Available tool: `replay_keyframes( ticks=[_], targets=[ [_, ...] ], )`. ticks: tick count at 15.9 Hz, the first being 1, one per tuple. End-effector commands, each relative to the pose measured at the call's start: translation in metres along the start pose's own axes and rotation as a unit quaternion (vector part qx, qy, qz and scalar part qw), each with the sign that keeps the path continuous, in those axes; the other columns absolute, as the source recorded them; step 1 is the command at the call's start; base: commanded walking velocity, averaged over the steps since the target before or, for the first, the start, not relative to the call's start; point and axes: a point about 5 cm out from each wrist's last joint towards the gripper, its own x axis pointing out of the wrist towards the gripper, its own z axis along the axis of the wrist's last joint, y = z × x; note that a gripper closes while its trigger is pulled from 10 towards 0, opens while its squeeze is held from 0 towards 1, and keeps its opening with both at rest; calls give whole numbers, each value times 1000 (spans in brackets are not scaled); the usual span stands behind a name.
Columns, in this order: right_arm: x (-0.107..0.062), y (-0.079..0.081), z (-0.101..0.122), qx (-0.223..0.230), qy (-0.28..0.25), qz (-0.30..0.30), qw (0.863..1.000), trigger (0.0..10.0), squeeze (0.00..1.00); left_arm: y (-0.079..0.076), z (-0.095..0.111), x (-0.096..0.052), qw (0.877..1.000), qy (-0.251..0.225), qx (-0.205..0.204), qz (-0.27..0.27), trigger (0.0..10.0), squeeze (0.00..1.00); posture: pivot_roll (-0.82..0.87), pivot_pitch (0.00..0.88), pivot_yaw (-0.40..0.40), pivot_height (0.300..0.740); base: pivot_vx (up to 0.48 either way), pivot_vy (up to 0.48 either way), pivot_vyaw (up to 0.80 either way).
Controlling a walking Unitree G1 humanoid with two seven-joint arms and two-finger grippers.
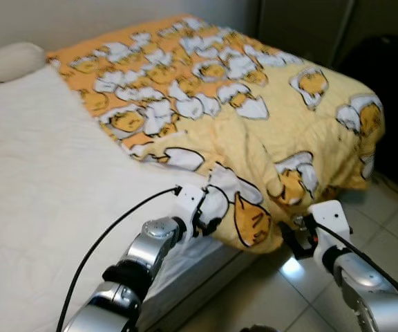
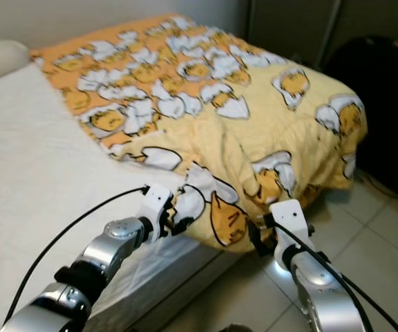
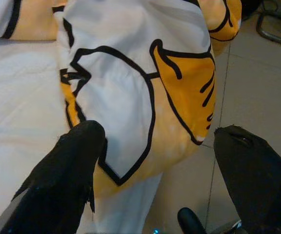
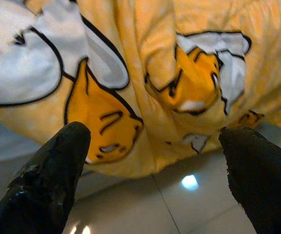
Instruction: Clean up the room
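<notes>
One quilt (image 1: 254, 124), one bed (image 1: 40, 180), one pillow (image 1: 5, 61), two pincers: left pincer (image 1: 202, 218), right pincer (image 1: 292, 238).

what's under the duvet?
White mattress runs under the duvet; the overhanging corner hangs above floor tiles. The bed's far half is covered. Both end effectors, left and right, are open at the hem.

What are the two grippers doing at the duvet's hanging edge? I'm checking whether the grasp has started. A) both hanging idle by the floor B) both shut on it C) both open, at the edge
C: the left gripper and right gripper each show fingers spread wide, with the duvet edge just ahead of them, not pinched.
</notes>
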Motion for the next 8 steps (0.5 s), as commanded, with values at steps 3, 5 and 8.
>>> replay_keyframes(
  ticks=[3,5,8],
  targets=[
    [-10,-2,5,-13,-2,7,1000,10000,0,6,3,5,999,-4,21,35,0,0,-208,142,106,740,0,0,0],
    [-16,0,7,-13,-2,10,1000,10000,0,15,3,5,996,4,30,86,0,0,-224,165,108,740,0,0,0],
    [-21,6,7,-13,-4,32,999,10000,0,23,5,4,992,4,51,120,0,0,-231,184,116,740,0,0,0]
  ],
)
